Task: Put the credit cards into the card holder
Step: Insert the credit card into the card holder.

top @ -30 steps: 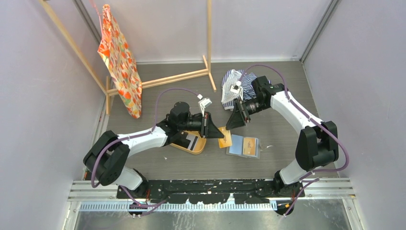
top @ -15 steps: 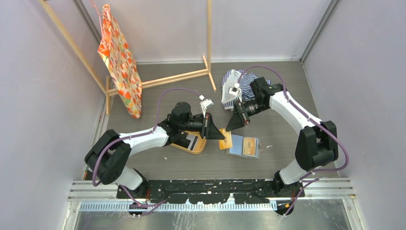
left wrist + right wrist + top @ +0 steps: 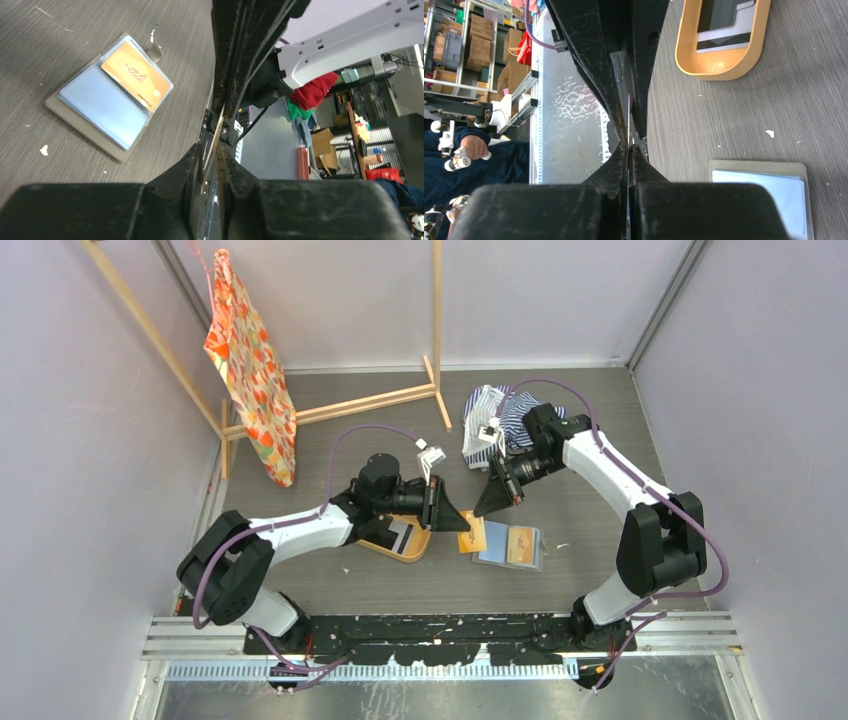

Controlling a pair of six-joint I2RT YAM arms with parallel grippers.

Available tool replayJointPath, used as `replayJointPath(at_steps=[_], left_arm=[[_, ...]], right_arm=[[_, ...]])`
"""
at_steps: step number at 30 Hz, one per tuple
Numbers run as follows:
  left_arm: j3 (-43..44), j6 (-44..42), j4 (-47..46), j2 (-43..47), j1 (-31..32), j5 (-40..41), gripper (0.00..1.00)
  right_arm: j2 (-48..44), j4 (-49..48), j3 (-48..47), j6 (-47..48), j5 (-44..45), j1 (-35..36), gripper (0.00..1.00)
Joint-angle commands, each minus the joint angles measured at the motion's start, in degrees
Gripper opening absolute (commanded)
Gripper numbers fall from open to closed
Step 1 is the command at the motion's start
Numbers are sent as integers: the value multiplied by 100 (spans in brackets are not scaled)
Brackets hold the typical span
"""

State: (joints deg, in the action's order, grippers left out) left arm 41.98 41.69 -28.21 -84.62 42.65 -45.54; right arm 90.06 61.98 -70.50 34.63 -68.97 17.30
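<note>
The card holder (image 3: 493, 544) lies open on the table, blue-grey inside, with one orange credit card (image 3: 521, 546) tucked in its right half; the left wrist view shows both, the holder (image 3: 95, 107) and the card (image 3: 136, 75). Just left of it, a second orange credit card (image 3: 470, 533) hangs on edge between both grippers. My right gripper (image 3: 483, 508) is shut on the card's far edge, its jaws pressed together (image 3: 629, 146). My left gripper (image 3: 462, 523) stands slightly open round the near edge (image 3: 218, 127), with a gap beside the card.
An oval orange tray (image 3: 405, 553) under the left wrist holds black and white cards (image 3: 724, 22). Striped cloth (image 3: 500, 415) is bunched behind the right arm. A wooden frame (image 3: 380, 400) and a patterned bag (image 3: 250, 370) stand at the back left.
My right gripper has closed onto the upright card. My left gripper's jaws have eased apart around it. Both arms have barely shifted.
</note>
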Motion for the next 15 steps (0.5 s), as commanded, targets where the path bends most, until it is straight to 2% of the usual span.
replayJointPath(at_steps=[1,6,9,11,15], left_arm=[[-54,10,-5,262,-11,515,25],[-377,-221,409,898,-11,1476,49],[-656,-331,641,1295,-11,2014,58],[-806,-237,563,1416,-11,2158,61],[-913,140,129,1223,193,2287,62]], right_arm=[[-81,-47,-35,-138,138,46,1],[-534,-1161,633,-1274,736,-143,1],[-1113,-2196,1322,-2330,1198,-664,1],[-1422,-2563,1657,-2956,1411,-1035,1],[-1844,-2710,2027,-3441,1972,-1271,1]])
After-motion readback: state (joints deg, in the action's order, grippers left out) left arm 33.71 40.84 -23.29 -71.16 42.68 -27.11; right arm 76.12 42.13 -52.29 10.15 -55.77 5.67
